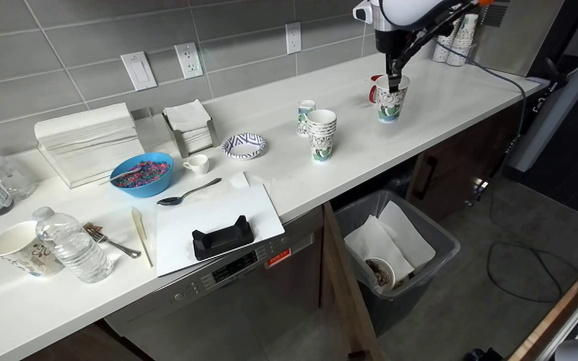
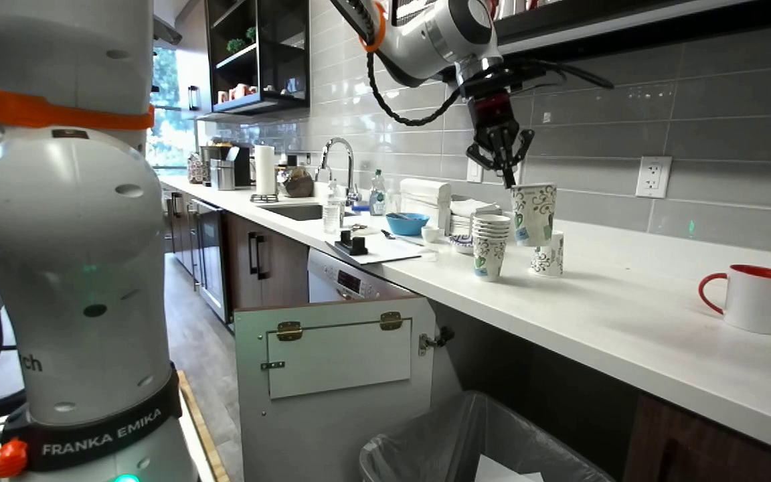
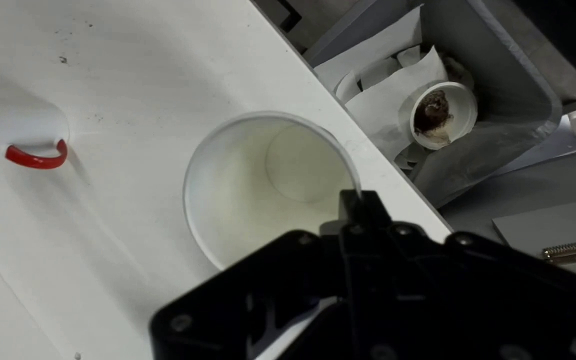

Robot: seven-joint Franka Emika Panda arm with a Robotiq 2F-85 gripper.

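Note:
A patterned paper cup [image 1: 390, 106] hangs from my gripper [image 1: 394, 86], whose fingers are shut on its rim. In an exterior view the cup [image 2: 534, 215] is held above the counter, its base off the surface. In the wrist view the fingertips of my gripper [image 3: 359, 200] pinch one edge of the cup [image 3: 248, 185]; its inside looks bare. Nearby stand a stack of similar cups [image 1: 321, 135] and a single patterned cup [image 1: 305, 118]. A white mug with red handle [image 2: 757, 301] sits on the counter, partly hidden behind the held cup in an exterior view.
Below the counter edge, a grey bin [image 1: 449, 248] with papers and a used cup stands beside an open cabinet door [image 2: 338, 428]. Along the counter are a patterned bowl [image 1: 244, 146], blue bowl [image 1: 144, 186], white board [image 1: 183, 235], water bottle [image 1: 79, 250] and napkins [image 1: 191, 120].

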